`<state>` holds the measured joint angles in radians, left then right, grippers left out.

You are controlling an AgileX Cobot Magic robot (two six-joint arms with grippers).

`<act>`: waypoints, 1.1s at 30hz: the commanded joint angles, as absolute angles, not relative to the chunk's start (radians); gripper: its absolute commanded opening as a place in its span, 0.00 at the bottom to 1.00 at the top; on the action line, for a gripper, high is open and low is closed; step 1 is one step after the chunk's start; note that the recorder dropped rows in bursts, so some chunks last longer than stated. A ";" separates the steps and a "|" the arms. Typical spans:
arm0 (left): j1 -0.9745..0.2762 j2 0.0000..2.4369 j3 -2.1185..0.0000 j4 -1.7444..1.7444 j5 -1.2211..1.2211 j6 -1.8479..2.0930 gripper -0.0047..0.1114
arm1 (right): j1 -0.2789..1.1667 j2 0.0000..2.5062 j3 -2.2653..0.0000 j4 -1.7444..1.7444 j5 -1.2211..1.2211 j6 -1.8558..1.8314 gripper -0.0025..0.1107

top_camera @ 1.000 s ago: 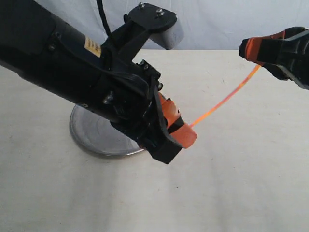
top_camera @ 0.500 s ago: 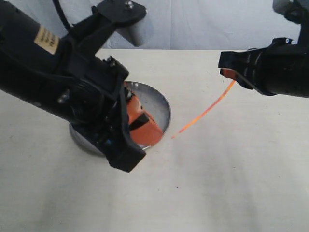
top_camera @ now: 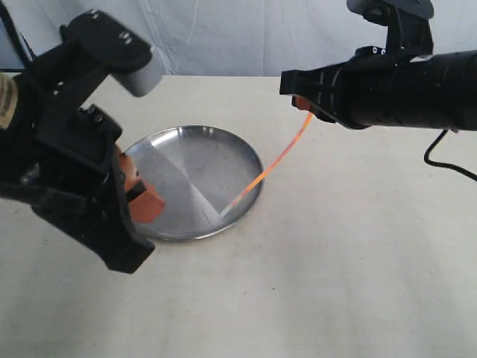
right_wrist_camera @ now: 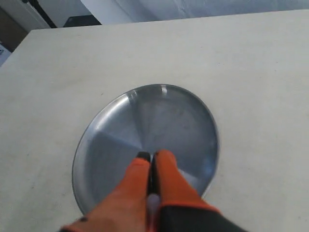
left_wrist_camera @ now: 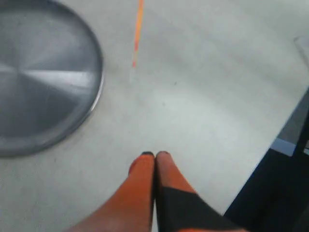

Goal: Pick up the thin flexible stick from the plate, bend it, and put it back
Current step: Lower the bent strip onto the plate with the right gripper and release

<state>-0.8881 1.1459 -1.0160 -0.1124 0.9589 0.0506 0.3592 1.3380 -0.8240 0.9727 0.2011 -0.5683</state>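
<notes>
Right gripper: the black two-finger gripper with orange pads [top_camera: 303, 103] is pinched shut on the upper end of the stick. Holding one end leaves the rest free to trail down toward the dish.
Stick: the very thin, flexible pink-orange strand [top_camera: 272, 168] slants down from that grip in a gentle curve. Its whitish tip shows against the inside of the plate in the outside view; whether it touches the metal cannot be told.
Left gripper: the matching gripper [left_wrist_camera: 155, 154] has its pads pressed together with nothing between them. It is in the air by the plate's opposite side, well apart from the stick.
Plate: the round, shallow brushed-metal dish [top_camera: 186, 156] lies flat between the arms, under the stick's lower end.
Table: a cream tabletop [top_camera: 358, 261] carries the plate.
Step, judged: the put-back, since only one gripper holds the stick.
Next, judged: lower it inside the rim before opening, because the springy strand could slip over the low edge.
</notes>
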 commanded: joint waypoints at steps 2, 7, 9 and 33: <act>-0.889 1.019 -0.887 -0.097 0.896 -0.071 0.04 | 0.361 1.476 -0.938 0.970 0.292 -0.617 0.02; -0.889 0.892 -0.820 -0.051 0.880 -0.161 0.04 | 0.361 1.634 -1.045 0.970 0.330 -0.641 0.02; -0.889 0.846 -0.799 -0.027 0.880 -0.197 0.04 | 0.361 1.701 -1.082 0.974 0.341 -0.641 0.02; -0.889 0.761 -0.722 -0.013 0.716 -0.288 0.04 | 0.372 2.103 -1.285 1.245 0.270 -0.812 0.32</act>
<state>-0.8881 0.7659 -0.7262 -0.0117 0.7259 -0.2824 0.3649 2.1042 -1.2764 1.2442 0.3083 -0.7994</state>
